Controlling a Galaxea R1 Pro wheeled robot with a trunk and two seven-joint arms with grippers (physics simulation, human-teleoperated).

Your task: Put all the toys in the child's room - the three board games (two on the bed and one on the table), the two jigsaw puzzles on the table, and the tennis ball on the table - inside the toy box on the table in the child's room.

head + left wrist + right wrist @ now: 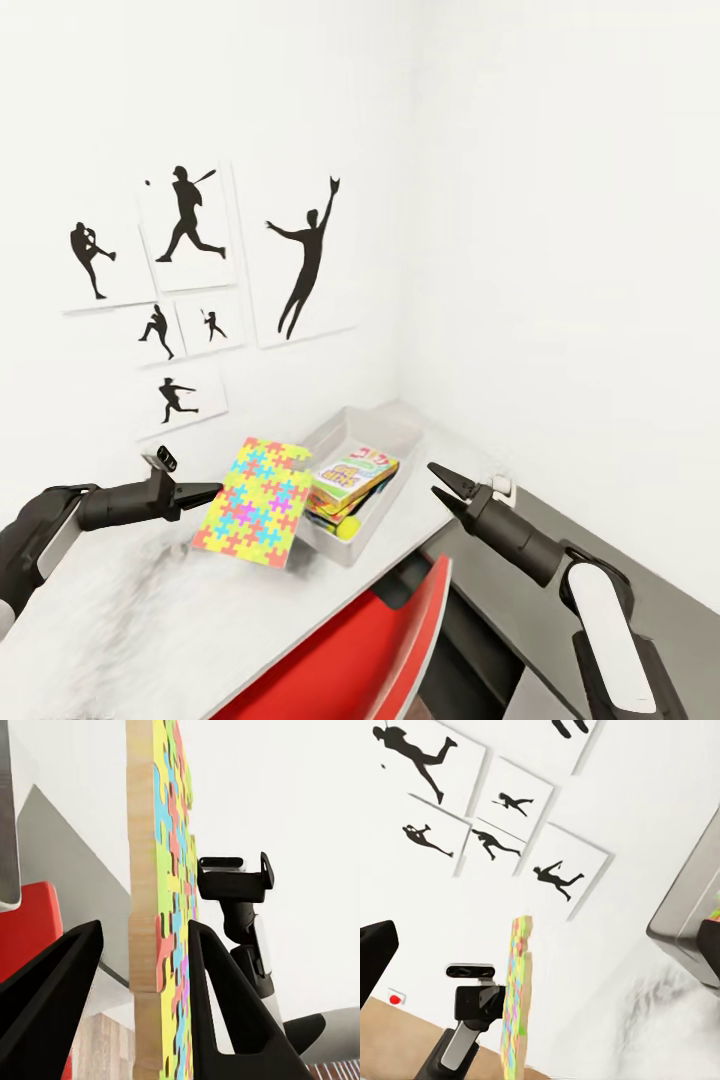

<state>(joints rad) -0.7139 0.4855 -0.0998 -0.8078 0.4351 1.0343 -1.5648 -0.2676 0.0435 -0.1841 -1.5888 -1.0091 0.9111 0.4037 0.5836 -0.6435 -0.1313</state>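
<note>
My left gripper (210,491) is shut on the edge of a jigsaw puzzle (255,500), a thin mosaic square held tilted just above the table (130,620). In the left wrist view the puzzle (161,907) stands edge-on between the two black fingers (217,1005). Right beside the puzzle sits the light-grey toy box (385,425). It holds a yellow-green-red board game (352,476) and the tennis ball (347,530). My right gripper (438,482) hovers open to the right of the box, with nothing in it. The right wrist view shows the puzzle (515,997) edge-on and the toy box (686,915).
A red chair (370,650) stands against the table's front edge below the box. The lower dark-grey wing (620,570) runs along the right wall. Baseball silhouette prints (190,215) hang on the white wall behind. A small white fitting (505,487) sits near my right gripper.
</note>
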